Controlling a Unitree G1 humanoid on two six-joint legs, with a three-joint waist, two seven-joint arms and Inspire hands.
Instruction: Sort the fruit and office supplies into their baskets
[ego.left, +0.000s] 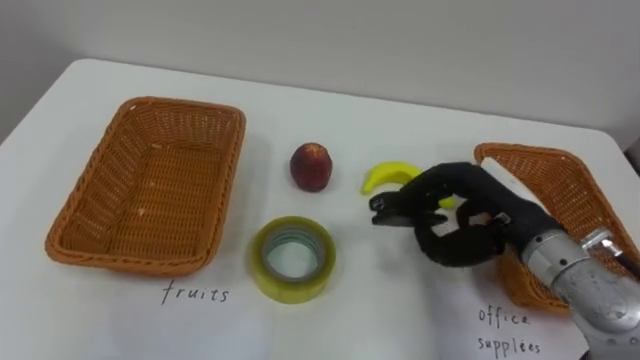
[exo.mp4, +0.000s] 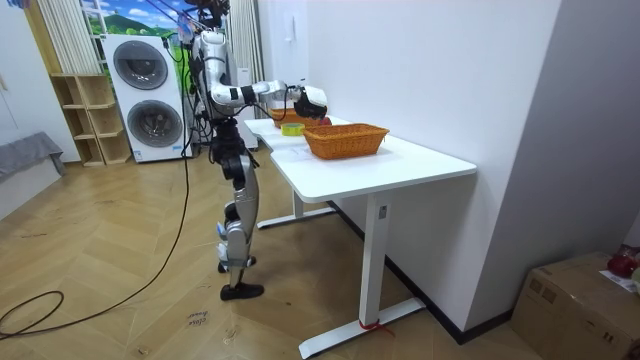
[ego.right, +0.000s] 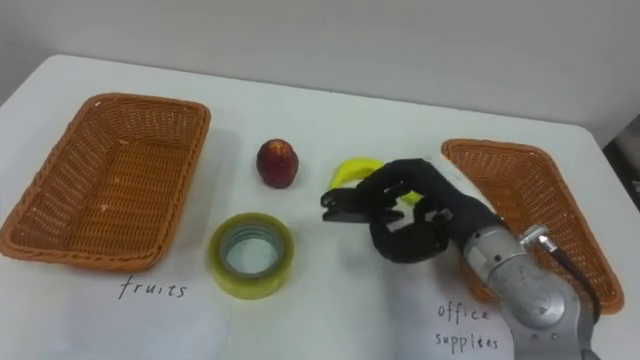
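Observation:
My right hand (ego.left: 455, 215) hovers low over the right part of a yellow banana (ego.left: 385, 175), fingers loosely bent and pointing left, thumb underneath; a bit of yellow shows between them. I see no firm grip. A red apple (ego.left: 311, 165) lies just left of the banana. In front of the apple lies a yellow-green roll of tape (ego.left: 292, 260), flat on the white table (ego.left: 400, 310). The wicker fruit basket (ego.left: 60, 240) stands empty at the left. The wicker office basket (ego.left: 560, 180) stands at the right, behind my right forearm.
Handwritten words on the table mark each basket's spot. In the room view I stand at the long side of the white table (exo.mp4: 420, 165), one arm reaching over it, with a wall behind the table and washing machines (exo.mp4: 150, 95) behind me.

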